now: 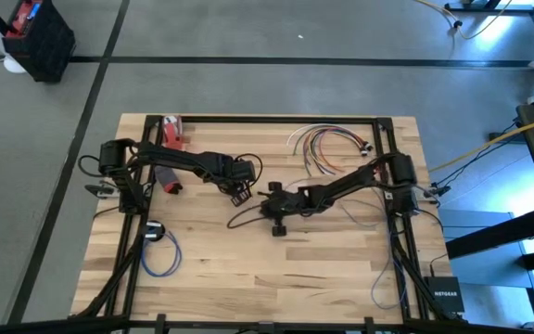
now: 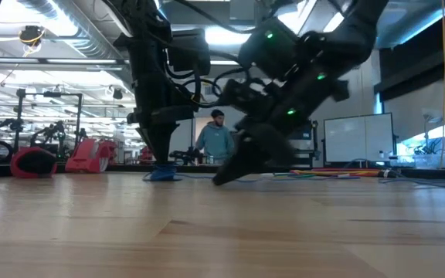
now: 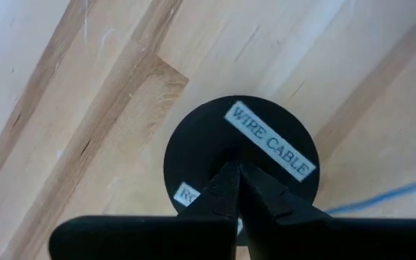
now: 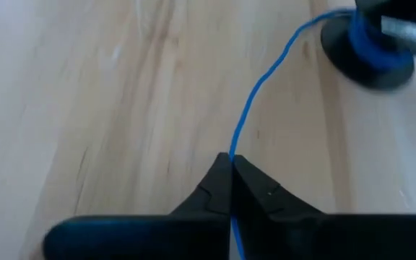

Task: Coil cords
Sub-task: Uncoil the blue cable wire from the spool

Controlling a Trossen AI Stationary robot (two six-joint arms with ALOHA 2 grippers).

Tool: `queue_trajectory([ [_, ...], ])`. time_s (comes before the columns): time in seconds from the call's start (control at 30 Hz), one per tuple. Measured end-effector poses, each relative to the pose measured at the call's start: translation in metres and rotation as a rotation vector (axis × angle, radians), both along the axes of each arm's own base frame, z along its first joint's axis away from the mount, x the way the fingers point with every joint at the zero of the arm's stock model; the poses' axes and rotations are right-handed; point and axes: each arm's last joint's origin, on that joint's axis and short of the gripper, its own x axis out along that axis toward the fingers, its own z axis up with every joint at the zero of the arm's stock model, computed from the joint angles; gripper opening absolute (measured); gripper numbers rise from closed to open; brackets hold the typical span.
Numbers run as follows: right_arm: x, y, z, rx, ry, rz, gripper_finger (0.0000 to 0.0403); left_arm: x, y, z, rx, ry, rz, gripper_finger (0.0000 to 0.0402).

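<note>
Thin blue flexible cord (image 4: 260, 85), light and limp, pinched between closed right gripper (image 4: 231, 167) fingertips; closed left gripper (image 3: 237, 177) apparently steadies black round spool (image 3: 240, 155); best gripped near spool.

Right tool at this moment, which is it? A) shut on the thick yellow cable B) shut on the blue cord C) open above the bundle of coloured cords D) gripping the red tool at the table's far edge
B: in the right wrist view the right tool has its fingers closed together on the blue cord, which runs from the fingertips across the wooden table to a black spool.
</note>
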Motion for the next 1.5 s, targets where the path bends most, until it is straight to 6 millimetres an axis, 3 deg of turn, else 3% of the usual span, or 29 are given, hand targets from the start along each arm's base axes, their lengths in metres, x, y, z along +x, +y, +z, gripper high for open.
queue_trajectory([
  [0.13,-0.022,0.013,0.013,-0.043,0.056,0.027,0.001,0.0,0.0,0.0,-0.001,0.004,0.002,0.0],
  [0.37,-0.085,0.032,0.042,-0.133,0.106,0.005,0.0006,-0.002,0.0,0.0,-0.008,0.014,0.024,0.0],
  [0.67,-0.188,0.034,0.078,-0.109,0.116,-0.182,0.0005,-0.003,0.0,-0.001,-0.011,0.022,0.032,0.0],
  [0.9,-0.244,0.028,0.11,-0.008,0.037,-0.307,0.0003,-0.003,0.0,0.0,-0.01,0.02,0.032,0.0],
  [1.03,-0.258,0.025,0.124,0.085,-0.075,-0.339,0.0003,-0.003,0.0,0.0,-0.01,0.019,0.032,0.0],
  [1.23,-0.253,0.028,0.134,0.16,-0.192,-0.313,0.0018,-0.002,0.0,0.0,-0.009,0.015,0.032,0.0],
  [1.5,-0.234,0.039,0.122,0.094,-0.133,-0.294,0.0107,-0.002,0.0,0.0,-0.009,0.014,0.033,0.0],
])
